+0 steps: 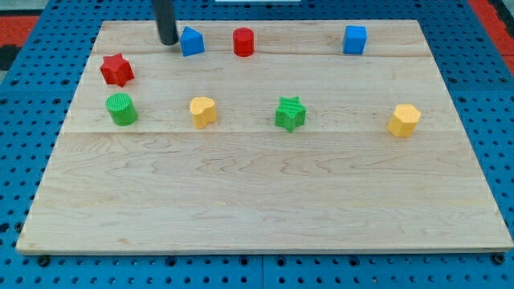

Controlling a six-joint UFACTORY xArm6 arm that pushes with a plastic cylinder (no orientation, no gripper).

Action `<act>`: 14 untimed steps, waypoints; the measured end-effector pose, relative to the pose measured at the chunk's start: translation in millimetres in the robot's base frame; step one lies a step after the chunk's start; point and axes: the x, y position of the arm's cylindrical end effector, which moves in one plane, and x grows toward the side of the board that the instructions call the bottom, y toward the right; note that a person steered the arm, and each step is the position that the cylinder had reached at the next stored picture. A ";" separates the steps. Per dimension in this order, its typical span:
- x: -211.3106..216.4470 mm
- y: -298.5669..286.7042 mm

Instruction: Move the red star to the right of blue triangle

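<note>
The red star [117, 70] lies near the board's left edge, toward the view's top. The blue triangle [192, 41] sits at the view's top, up and to the right of the star. My tip [167, 40] stands just left of the blue triangle, close to it or touching it, and up and to the right of the red star. A red cylinder [243, 42] stands just right of the blue triangle.
A green cylinder [122, 109] sits just below the red star. A yellow heart-like block [203, 111], a green star [291, 113] and a yellow hexagon [405, 120] line the middle row. A blue cube [354, 39] sits top right. The wooden board [257, 201] lies on a blue pegboard.
</note>
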 end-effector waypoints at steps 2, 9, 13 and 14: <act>96.1 5.0; 90.4 -79.0; 49.1 -37.2; 48.1 -36.0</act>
